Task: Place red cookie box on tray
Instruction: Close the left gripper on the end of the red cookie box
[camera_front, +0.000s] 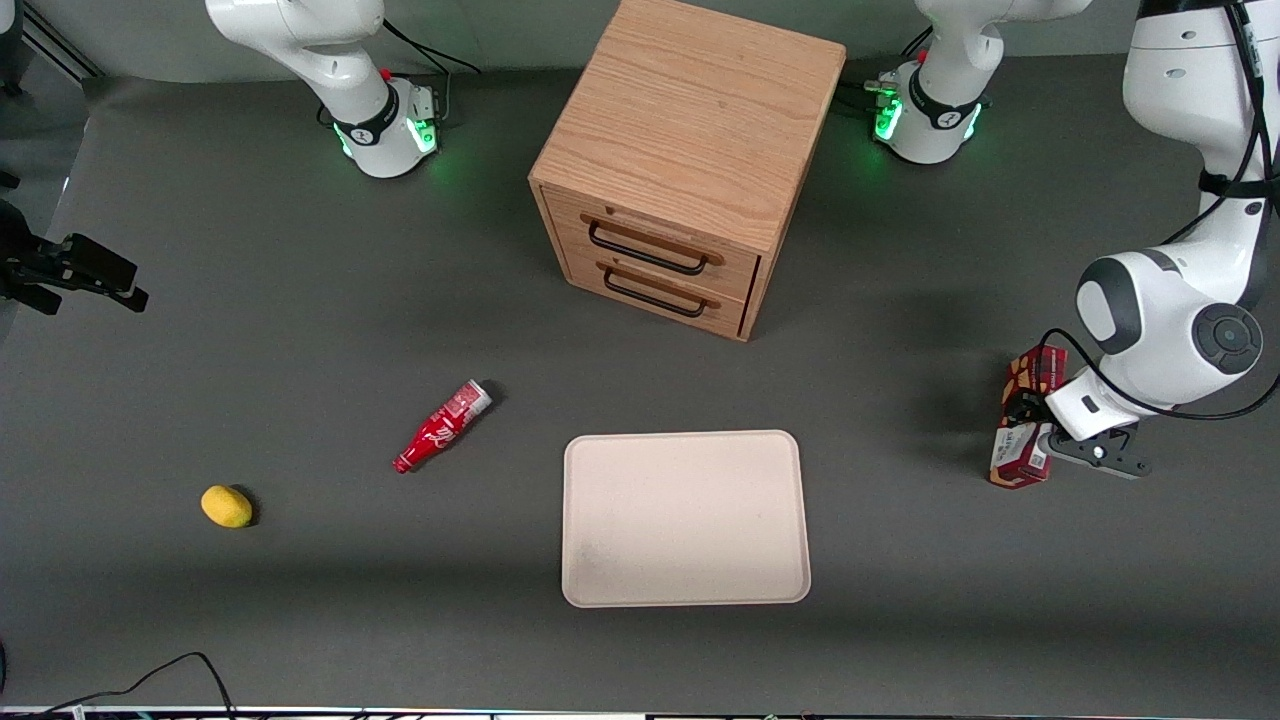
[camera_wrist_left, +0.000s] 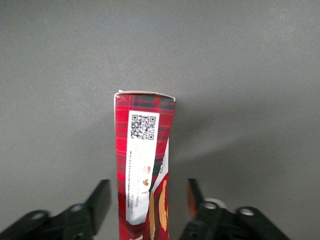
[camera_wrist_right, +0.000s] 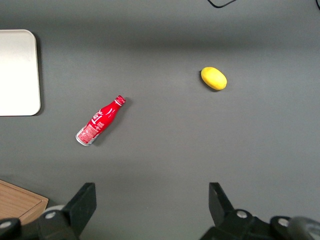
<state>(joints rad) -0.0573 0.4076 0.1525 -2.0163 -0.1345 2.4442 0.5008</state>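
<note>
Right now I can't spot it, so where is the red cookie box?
The red cookie box lies on the table toward the working arm's end, apart from the tray, between the open tool's fingers.

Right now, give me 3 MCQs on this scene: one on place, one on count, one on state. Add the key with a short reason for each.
1. Where is the red cookie box?
A. on the tray
B. on the table toward the working arm's end, between the hand's fingers
C. on top of the wooden cabinet

2. How many drawer handles does the wooden cabinet show?
A. one
B. two
C. four

3. What is the state of the left arm's hand?
A. open, fingers clear of the box on both sides
C. shut on the soda bottle
B. shut on the lemon

Key:
1 B: the box lies well off the tray, with the hand down over it.
2 B: two dark handles, one above the other, on its front.
3 A: the wrist view shows a gap between each finger and the box; the soda bottle and lemon lie toward the parked arm's end.
</note>
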